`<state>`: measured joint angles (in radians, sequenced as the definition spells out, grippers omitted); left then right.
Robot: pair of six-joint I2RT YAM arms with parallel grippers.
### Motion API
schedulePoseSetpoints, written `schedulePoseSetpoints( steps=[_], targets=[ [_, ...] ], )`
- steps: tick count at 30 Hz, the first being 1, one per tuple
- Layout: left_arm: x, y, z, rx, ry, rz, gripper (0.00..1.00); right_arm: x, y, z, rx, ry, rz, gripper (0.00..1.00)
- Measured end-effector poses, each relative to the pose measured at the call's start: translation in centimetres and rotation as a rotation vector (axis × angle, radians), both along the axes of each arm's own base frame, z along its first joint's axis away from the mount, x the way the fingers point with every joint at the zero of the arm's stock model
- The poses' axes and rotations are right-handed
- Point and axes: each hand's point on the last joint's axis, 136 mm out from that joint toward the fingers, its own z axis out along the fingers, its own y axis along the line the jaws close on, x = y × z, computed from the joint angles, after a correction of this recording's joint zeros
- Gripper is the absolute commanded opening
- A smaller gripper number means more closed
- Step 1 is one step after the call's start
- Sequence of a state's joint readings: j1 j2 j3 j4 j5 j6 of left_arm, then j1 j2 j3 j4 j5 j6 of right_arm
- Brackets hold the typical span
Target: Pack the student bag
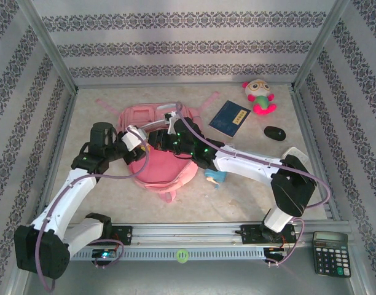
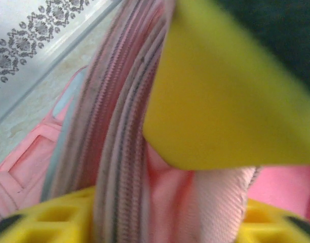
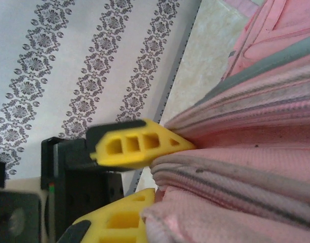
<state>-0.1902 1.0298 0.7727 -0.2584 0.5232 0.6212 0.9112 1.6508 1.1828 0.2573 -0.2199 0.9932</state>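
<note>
The student bag (image 1: 165, 170), a pink backpack, lies in the middle of the table with its zipped mouth towards the back. Both arms reach over that mouth and meet there. My left gripper (image 1: 150, 139) comes in from the left. In the left wrist view, the left gripper (image 2: 160, 223) has the bag's zip rim (image 2: 119, 152) filling the gap between its yellow fingers (image 2: 43, 220). My right gripper (image 1: 169, 137) comes in from the right. In the right wrist view, the right gripper (image 3: 145, 182) has a fold of the bag (image 3: 256, 167) pinched between its yellow fingers (image 3: 140, 147).
A blue book (image 1: 230, 118), a plush toy (image 1: 260, 96) and a black mouse (image 1: 274, 133) lie at the back right. A small light-blue item (image 1: 215, 177) sits under the right forearm. A calculator (image 1: 330, 252) rests beyond the front rail. Patterned walls close in three sides.
</note>
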Motion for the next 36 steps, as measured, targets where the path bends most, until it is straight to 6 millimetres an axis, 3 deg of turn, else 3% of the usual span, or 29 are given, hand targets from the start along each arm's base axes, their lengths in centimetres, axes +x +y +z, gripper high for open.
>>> schedulePoseSetpoints(
  steps=[2, 4, 6, 9, 13, 17, 20, 24, 29, 30, 32, 36],
  targets=[
    [0.8, 0.2, 0.2, 0.003, -0.017, 0.037, 0.00, 0.1, -0.3, 0.1, -0.009, -0.014, 0.004, 0.43],
    [1.4, 0.4, 0.8, -0.010, -0.037, 0.076, 0.00, -0.6, -1.1, 0.3, -0.027, -0.032, 0.011, 0.66],
    [1.8, 0.9, 1.4, -0.026, -0.051, 0.130, 0.00, -1.3, -3.3, 0.3, -0.064, -0.045, 0.005, 0.79],
    [2.1, 1.5, 1.5, -0.038, -0.041, 0.186, 0.00, -2.2, -8.2, 1.8, -0.114, -0.081, -0.037, 0.82],
    [2.1, 1.6, 1.5, -0.054, -0.028, 0.203, 0.00, -0.6, -18.1, 2.6, -0.223, -0.103, -0.231, 0.82],
    [1.7, 1.6, 0.7, -0.046, 0.009, 0.201, 0.00, 0.4, -27.2, -0.5, -0.376, -0.025, -0.417, 0.81],
    [1.3, 2.0, -0.2, -0.018, 0.042, 0.210, 0.00, 0.3, -31.1, -3.6, -0.449, 0.070, -0.470, 0.80],
    [0.7, 3.1, -0.9, 0.031, 0.062, 0.253, 0.00, 0.9, -33.8, -6.8, -0.490, 0.181, -0.482, 0.78],
    [-0.2, 4.5, -1.1, 0.066, 0.042, 0.311, 0.02, 3.9, -34.3, -11.2, -0.469, 0.314, -0.456, 0.74],
    [-0.3, 4.5, -1.3, 0.070, 0.047, 0.313, 0.07, 4.7, -34.2, -11.9, -0.461, 0.331, -0.454, 0.74],
    [-0.5, 4.6, -1.8, 0.077, 0.066, 0.310, 0.28, 6.6, -34.1, -13.4, -0.441, 0.373, -0.454, 0.74],
    [-1.9, 4.0, -3.1, 0.072, 0.149, 0.270, 0.51, 10.6, -33.9, -14.3, -0.423, 0.376, -0.457, 0.75]
  ],
)
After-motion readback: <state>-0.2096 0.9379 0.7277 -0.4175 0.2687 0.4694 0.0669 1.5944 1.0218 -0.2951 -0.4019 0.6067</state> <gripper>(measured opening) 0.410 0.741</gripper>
